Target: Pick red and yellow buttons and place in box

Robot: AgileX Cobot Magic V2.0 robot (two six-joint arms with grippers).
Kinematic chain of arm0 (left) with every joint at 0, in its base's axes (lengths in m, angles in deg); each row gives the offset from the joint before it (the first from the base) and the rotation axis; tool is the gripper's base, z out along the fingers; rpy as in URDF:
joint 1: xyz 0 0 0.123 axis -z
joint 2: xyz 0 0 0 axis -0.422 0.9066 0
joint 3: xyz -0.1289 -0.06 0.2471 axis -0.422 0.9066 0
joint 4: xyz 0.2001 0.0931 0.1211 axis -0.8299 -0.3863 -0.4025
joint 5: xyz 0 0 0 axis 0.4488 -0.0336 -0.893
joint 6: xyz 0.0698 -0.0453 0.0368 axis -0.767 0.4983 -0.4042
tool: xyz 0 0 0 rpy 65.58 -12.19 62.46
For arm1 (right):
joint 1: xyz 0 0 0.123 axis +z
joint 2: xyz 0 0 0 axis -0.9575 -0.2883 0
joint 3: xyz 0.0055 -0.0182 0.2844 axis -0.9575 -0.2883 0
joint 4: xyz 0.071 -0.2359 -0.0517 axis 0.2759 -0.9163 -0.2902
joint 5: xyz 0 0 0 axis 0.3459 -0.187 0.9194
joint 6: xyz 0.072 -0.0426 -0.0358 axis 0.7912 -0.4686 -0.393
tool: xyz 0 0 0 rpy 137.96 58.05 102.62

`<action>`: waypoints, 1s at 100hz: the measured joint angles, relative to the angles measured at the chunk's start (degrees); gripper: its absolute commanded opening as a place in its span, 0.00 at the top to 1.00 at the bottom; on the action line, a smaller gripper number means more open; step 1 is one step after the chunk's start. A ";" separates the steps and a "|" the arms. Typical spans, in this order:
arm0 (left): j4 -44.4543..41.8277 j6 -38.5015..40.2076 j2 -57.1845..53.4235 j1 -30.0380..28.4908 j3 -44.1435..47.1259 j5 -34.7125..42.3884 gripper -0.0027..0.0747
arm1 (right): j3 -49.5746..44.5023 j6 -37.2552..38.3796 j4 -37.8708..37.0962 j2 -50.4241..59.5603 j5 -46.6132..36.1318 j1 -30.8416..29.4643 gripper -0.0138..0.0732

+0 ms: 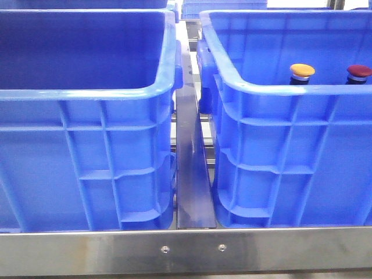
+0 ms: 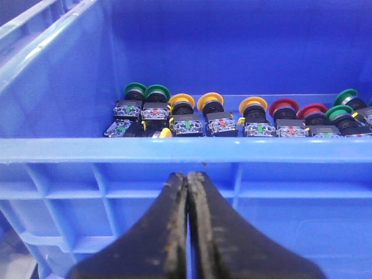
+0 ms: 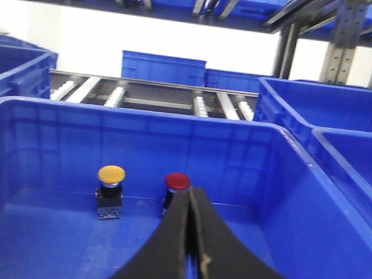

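Note:
A yellow button (image 1: 302, 71) and a red button (image 1: 359, 71) stand upright side by side inside the right blue box (image 1: 279, 90). In the right wrist view the yellow button (image 3: 110, 174) stands clear on the box floor. The red button (image 3: 177, 181) is just beyond my right gripper (image 3: 190, 190), which is shut and empty and hides part of its body. My left gripper (image 2: 188, 174) is shut and empty, outside the near wall of a blue box (image 2: 87, 148) holding several more yellow buttons (image 2: 182, 100), red buttons (image 2: 283, 106) and green ones (image 2: 157, 91). Neither gripper shows in the front view.
The left blue box (image 1: 87, 93) stands beside the right one, with a metal rail (image 1: 192, 174) between them and a metal frame bar (image 1: 192, 250) along the front. A roller conveyor (image 3: 116, 93) and more blue boxes (image 3: 163, 67) lie beyond.

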 measured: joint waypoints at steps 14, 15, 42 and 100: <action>0.00 0.00 0.00 0.00 0.00 0.00 0.99 | -7.27 3.02 -0.12 6.07 -1.82 -1.47 0.95; 0.00 0.00 0.00 0.00 0.00 0.00 0.99 | -7.59 3.45 -0.12 6.68 -1.60 -1.48 0.95; 0.00 0.00 0.00 0.00 0.00 0.00 0.99 | -8.34 5.24 -0.54 8.99 3.61 -1.95 0.95; 0.00 0.00 0.00 0.00 0.00 0.00 0.99 | -8.34 5.61 -1.14 8.99 6.31 -0.35 0.95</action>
